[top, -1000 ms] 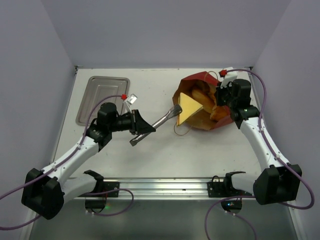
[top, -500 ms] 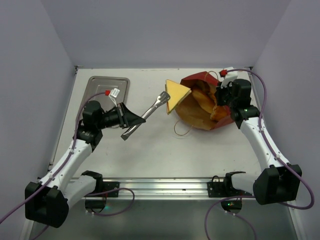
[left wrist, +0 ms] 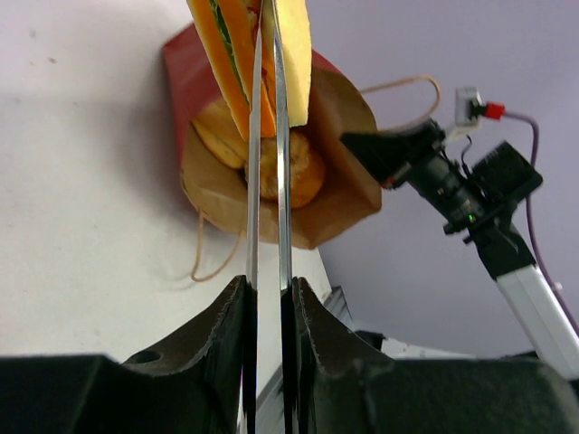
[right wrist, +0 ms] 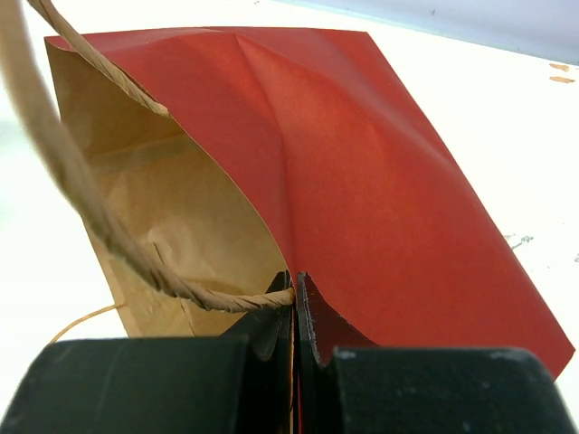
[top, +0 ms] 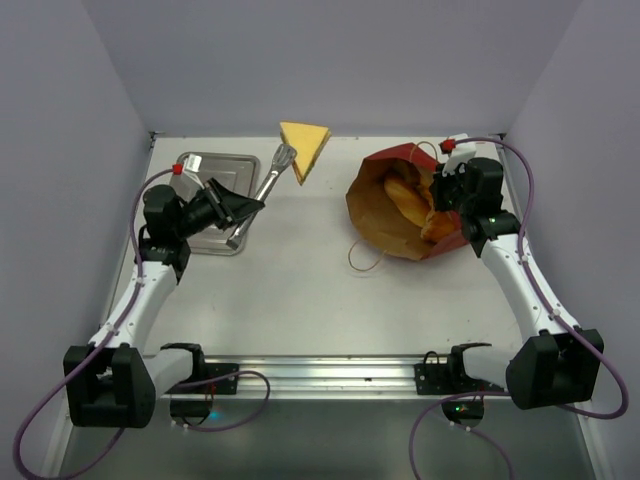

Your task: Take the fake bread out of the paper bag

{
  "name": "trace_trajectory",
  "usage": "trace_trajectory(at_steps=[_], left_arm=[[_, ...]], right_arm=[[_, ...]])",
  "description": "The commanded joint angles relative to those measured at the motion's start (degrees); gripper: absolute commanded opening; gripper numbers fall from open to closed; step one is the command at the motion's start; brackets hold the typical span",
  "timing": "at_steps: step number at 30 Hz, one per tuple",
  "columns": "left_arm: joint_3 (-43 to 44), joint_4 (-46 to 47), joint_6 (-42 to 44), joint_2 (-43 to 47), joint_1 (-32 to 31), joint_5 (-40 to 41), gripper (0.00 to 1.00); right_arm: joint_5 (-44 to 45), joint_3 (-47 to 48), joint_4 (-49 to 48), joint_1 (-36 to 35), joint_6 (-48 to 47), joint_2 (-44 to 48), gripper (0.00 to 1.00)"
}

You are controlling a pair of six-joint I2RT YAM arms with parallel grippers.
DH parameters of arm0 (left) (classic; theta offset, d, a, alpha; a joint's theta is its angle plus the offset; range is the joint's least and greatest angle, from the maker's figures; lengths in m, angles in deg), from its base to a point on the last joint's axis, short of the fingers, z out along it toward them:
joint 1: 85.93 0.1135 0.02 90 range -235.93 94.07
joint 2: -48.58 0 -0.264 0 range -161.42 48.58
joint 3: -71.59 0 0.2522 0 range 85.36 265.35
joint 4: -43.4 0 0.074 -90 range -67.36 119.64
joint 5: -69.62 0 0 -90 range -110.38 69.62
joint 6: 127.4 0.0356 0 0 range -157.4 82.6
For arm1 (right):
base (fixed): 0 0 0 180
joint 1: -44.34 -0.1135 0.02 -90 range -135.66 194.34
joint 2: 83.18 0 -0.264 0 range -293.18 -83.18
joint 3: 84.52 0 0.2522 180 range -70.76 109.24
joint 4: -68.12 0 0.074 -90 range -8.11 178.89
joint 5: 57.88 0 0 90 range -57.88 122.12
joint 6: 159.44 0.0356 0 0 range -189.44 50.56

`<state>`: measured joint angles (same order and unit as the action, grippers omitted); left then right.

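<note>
The paper bag point(top: 372, 213) lies on its side at the right, red outside, brown inside, mouth facing left. My right gripper point(top: 438, 197) is shut on its upper rim point(right wrist: 295, 280), beside a string handle point(right wrist: 109, 237). Golden fake bread point(top: 405, 198) lies inside the bag point(left wrist: 291, 168). My left gripper point(top: 243, 207) is shut on steel tongs point(top: 266, 188), whose two blades point(left wrist: 256, 181) run out between its fingers. The tongs clamp a yellow triangular sandwich wedge point(top: 304, 144) in the air near the back of the table, well left of the bag point(left wrist: 336, 201).
A shallow steel tray point(top: 203, 163) sits at the back left, partly under my left gripper. A loose string handle point(top: 362, 258) lies on the table in front of the bag. Purple walls close the table on three sides.
My left arm swung left and back, carrying the wedge in the tongs out of the bag's mouth to near the tray. The right arm and the bag stayed put.
</note>
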<state>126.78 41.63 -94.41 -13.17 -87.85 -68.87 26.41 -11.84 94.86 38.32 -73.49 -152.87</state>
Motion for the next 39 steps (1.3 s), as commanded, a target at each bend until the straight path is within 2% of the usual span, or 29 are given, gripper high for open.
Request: trace_trajectory(at_steps=[1,8,19,27,35,39], left_arm=[[2.87,6.73,-1.52,-3.0,2.43,3.22,0.0],[2.87,9.8,1.38,-9.69,11.13,6.04,0.0],[2.69,12.53,8.23,-18.48,20.36,10.16,0.0],[2.6,16.4,10.26,-25.34,22.47,13.51,0.0],[2.96,19.74,9.64,-32.28,24.59,11.58,0.0],[2.17,19.92,9.55,-32.55,25.38,11.05,0.0]], right_arm=[[-0.08,2.26,0.65,0.48,0.89,0.26,0.0],[-0.44,2.34,1.0,0.49,0.98,-0.09,0.0],[-0.79,2.43,1.18,0.57,1.07,-0.53,0.0],[-0.7,2.26,1.09,0.48,0.98,-0.45,0.0],[-0.79,1.99,0.74,0.48,0.89,-0.36,0.0],[-0.7,1.64,0.65,0.48,0.89,-0.27,0.0]])
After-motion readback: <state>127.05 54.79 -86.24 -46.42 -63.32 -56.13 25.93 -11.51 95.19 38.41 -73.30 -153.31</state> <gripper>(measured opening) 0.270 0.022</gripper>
